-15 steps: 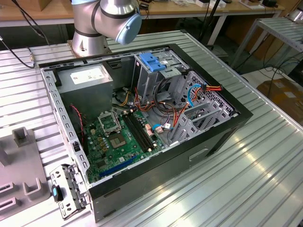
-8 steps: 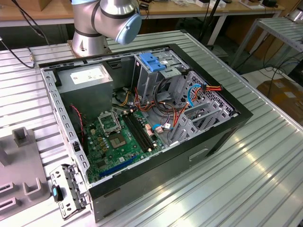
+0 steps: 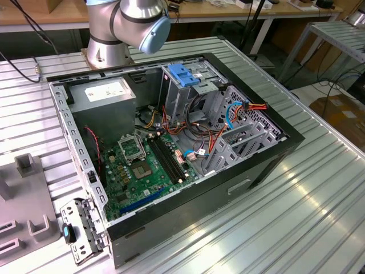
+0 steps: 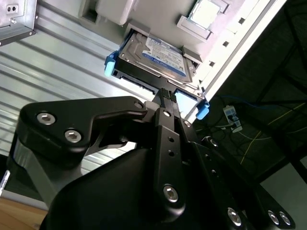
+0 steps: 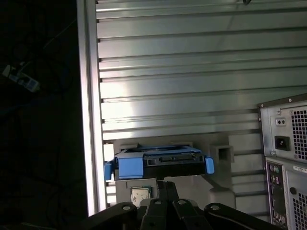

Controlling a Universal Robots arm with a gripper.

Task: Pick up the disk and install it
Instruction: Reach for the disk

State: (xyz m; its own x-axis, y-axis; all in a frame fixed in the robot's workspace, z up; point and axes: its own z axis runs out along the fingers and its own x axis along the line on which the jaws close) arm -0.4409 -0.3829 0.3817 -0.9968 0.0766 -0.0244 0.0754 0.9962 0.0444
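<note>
— Where is the disk?

— The disk (image 4: 154, 53) stands on its edge, label facing sideways, in a grey holder (image 4: 158, 12) on the ribbed metal bench (image 4: 57, 62). It has blue side rails along two of its edges. In the first wrist view it is seen edge-on, and the holder sits close to the bench's edge.

— And the tool?

— The tool (image 4: 167, 95) hangs just beside the disk's near edge. Its black fingers are drawn together into a narrow line with nothing between them (whether the tips touch the disk, I cannot tell).

— What about the computer?

— In the exterior view the open computer case (image 3: 268, 165) lies on its side on the bench, with a green motherboard (image 3: 137, 165) inside. A blue bracket (image 3: 181, 75) sits on top of the metal cage (image 3: 174, 100). A grey box with a white sticker (image 3: 105, 94) fills the corner nearest the arm (image 3: 128, 23). In the first wrist view the case's rear panel stands well apart from the holder.
</note>
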